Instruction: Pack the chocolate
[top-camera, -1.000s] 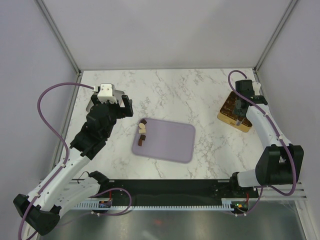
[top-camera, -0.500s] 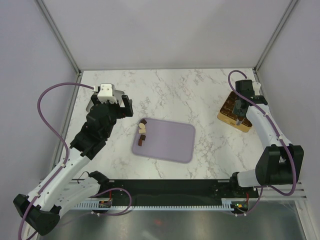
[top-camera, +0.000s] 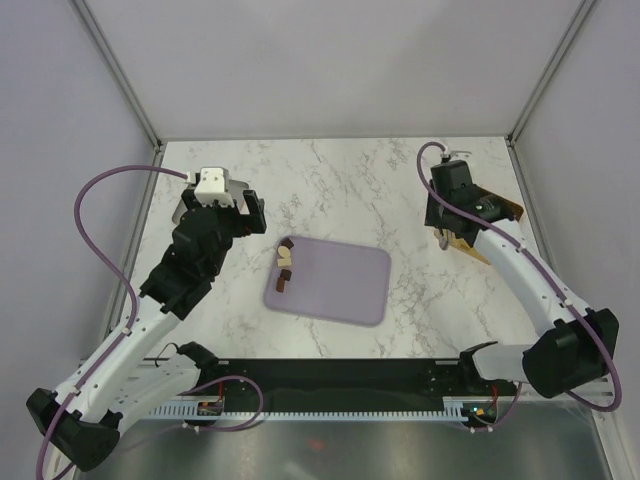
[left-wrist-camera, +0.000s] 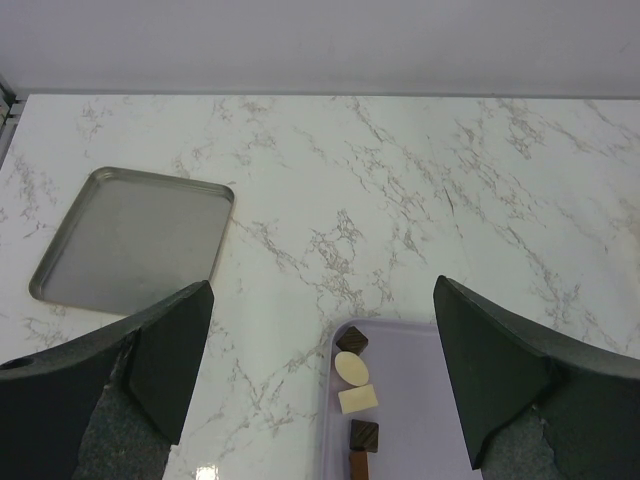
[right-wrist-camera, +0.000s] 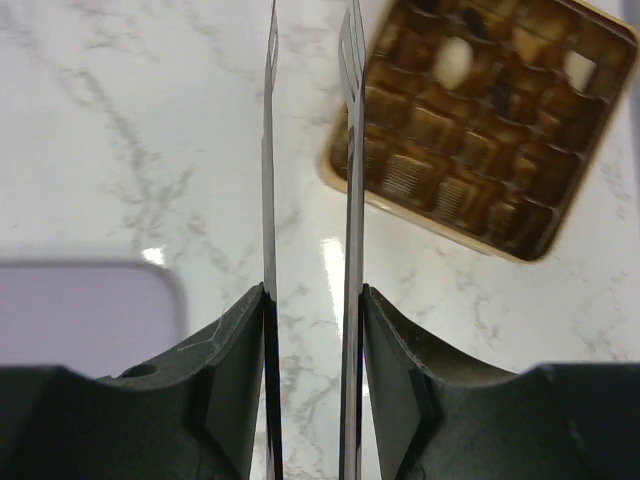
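Note:
Several small chocolate pieces (top-camera: 285, 265), dark brown and cream-white, lie in a row at the left end of the lilac tray (top-camera: 340, 285); the left wrist view shows them (left-wrist-camera: 353, 370) too. My left gripper (top-camera: 217, 202) hangs open above the marble, left of and behind the tray. My right gripper (top-camera: 442, 222) is shut on the metal tongs (right-wrist-camera: 350, 150). Their two blades stand apart with nothing between them, over bare marble just left of the gold compartmented box (right-wrist-camera: 480, 130). The box holds several pieces. In the top view my right arm hides most of the box (top-camera: 468, 247).
A grey metal tray (left-wrist-camera: 130, 240) lies on the marble at the far left, under my left gripper. Grey walls and frame posts close in the back and sides. The lilac tray's corner (right-wrist-camera: 90, 310) shows left of the tongs.
My right arm has swung left with the tongs, from above the gold box to the marble beside it. The left arm and the chocolate have not moved.

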